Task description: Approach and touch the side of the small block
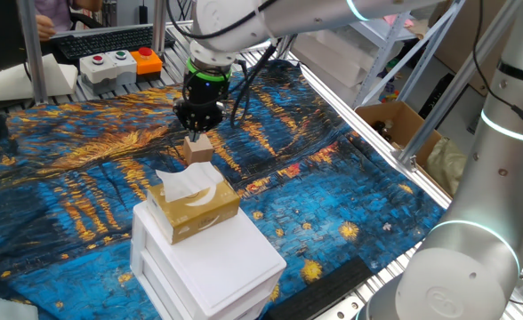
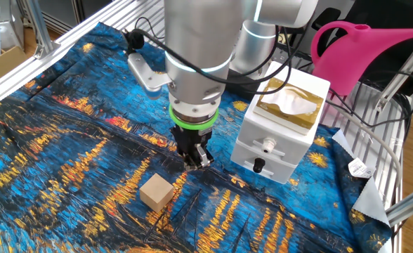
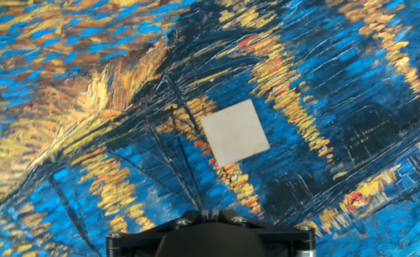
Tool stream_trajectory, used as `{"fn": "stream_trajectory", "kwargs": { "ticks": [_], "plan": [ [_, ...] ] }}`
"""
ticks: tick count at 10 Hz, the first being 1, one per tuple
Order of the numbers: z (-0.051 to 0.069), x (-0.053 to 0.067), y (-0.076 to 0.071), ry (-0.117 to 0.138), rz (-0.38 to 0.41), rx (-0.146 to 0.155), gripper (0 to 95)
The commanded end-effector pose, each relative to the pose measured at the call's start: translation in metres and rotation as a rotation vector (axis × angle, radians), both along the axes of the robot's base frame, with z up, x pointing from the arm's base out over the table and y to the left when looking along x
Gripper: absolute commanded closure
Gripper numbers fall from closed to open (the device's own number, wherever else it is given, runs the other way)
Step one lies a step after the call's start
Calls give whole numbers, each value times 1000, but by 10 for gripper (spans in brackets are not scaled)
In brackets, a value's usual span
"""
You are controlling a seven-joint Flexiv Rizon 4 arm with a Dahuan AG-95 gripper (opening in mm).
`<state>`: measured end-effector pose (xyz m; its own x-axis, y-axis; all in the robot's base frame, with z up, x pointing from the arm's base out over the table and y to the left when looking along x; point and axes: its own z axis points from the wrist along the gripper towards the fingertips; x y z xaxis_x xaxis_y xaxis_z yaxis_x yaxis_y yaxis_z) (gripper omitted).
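The small block (image 2: 156, 192) is a plain tan cube. It sits on the blue and gold painted cloth (image 2: 59, 169), a bit below the middle of the other fixed view. In the hand view it shows as a pale square just right of the middle.

The gripper (image 2: 198, 159) hangs above the cloth, up and to the right of the block in that picture. It is near the block but not touching it. There is a gap between them. The fingers look close together and hold nothing, but I cannot tell for sure how far open they are.

The tissue box (image 2: 291, 104) sits on the white drawer box (image 2: 273, 144) at the right, away from the block.

So the arm is close, which is the first part. I think the rest is still to do: go lower, move beside the block, and touch its side.
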<state>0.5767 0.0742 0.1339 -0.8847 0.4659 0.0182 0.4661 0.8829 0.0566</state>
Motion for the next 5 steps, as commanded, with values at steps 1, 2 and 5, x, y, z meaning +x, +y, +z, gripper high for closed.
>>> {"fn": "stream_trajectory", "kwargs": {
  "ticks": [1,2,5],
  "plan": [
    [0,-1,0,-8,-1,-4,950],
    [0,-1,0,-7,-1,-2,950],
    [0,-1,0,-7,18,-4,950]
  ]
}}
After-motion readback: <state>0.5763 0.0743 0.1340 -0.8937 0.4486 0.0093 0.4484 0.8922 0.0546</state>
